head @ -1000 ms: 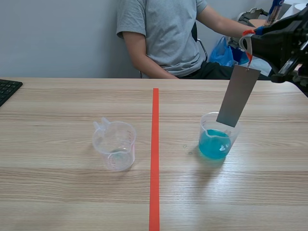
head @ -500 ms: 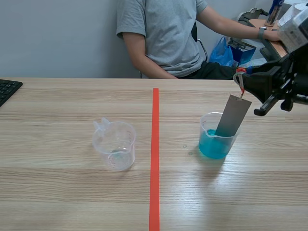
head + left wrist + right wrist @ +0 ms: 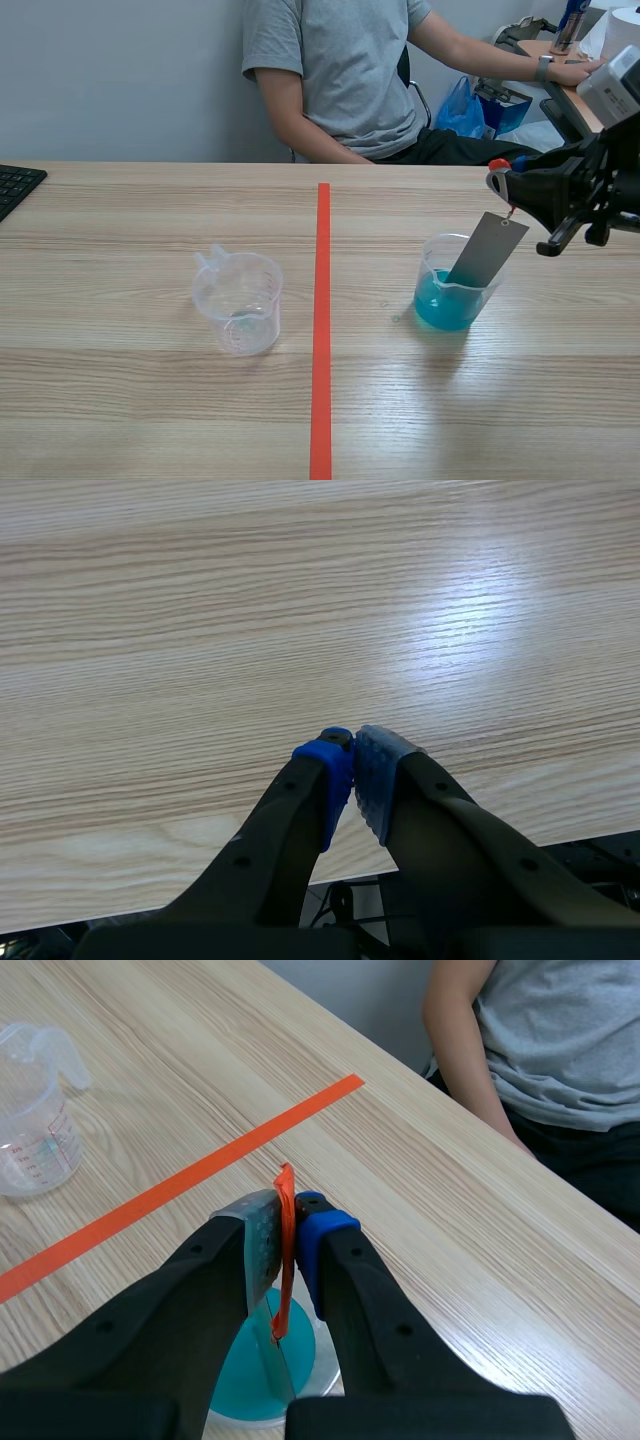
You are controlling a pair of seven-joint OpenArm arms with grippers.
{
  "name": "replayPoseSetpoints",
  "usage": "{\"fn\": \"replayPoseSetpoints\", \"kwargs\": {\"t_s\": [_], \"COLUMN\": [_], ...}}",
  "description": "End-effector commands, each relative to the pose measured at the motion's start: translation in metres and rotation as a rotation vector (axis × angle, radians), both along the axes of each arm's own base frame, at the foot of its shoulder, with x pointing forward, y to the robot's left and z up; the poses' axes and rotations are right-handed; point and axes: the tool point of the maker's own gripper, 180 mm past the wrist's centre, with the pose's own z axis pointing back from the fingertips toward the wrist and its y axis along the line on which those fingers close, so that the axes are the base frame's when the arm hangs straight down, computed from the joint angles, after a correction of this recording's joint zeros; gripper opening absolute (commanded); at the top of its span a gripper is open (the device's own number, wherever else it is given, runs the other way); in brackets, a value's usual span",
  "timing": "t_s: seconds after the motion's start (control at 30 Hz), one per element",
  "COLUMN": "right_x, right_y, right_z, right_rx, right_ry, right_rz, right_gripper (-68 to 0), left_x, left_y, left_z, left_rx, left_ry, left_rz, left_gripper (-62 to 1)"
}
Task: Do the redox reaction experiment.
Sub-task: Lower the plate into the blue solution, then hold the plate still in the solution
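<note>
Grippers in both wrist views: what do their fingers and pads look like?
The left gripper and right gripper each have two thick black fingers with small round holes, tapering to soft pads: one bright blue, one pale grey and dotted.

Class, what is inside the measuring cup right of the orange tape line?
Blue liquid and the lower end of a grey metal strip, hung by an orange-red ribbon from the jaws of the right gripper. The liquid hides the strip's lowest edge.
</note>
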Motion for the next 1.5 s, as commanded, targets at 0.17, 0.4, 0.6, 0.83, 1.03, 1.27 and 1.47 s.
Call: {"fn": "replayPoseSetpoints", "kwargs": {"t_s": [0.17, 0.4, 0.6, 0.83, 1.03, 1.27, 1.47], "right_x": [0.005, 0.005, 0.005, 0.005, 0.005, 0.005, 0.003], "right_y": [-0.003, -0.003, -0.003, -0.003, -0.005, -0.006, 0.000], "right_z": [0.012, 0.012, 0.012, 0.012, 0.013, 0.026, 0.048], "right_rx": [0.001, 0.000, 0.000, 0.000, -0.003, -0.002, 0.006], "right_ry": [-0.031, -0.031, -0.030, -0.030, -0.034, -0.049, -0.074], "right_rz": [-0.001, -0.001, -0.001, -0.001, -0.003, 0.006, 0.035], "right_gripper": [-66.4, -66.4, -66.4, -66.4, -66.4, -66.4, -66.4], "left_x": [0.005, 0.005, 0.005, 0.005, 0.005, 0.005, 0.005], "left_y": [-0.002, -0.002, -0.002, -0.002, -0.002, -0.002, -0.002], "left_z": [0.005, 0.005, 0.005, 0.005, 0.005, 0.005, 0.005], "left_rx": [-0.002, -0.002, -0.002, -0.003, -0.003, -0.005, -0.005], "left_ry": [-0.025, -0.025, -0.025, -0.025, -0.025, -0.025, -0.025], "left_rz": [-0.013, -0.013, -0.013, -0.013, -0.013, -0.008, -0.009], "left_gripper": [-56.3, -56.3, -56.3, -56.3, -56.3, -56.3, -56.2]}}
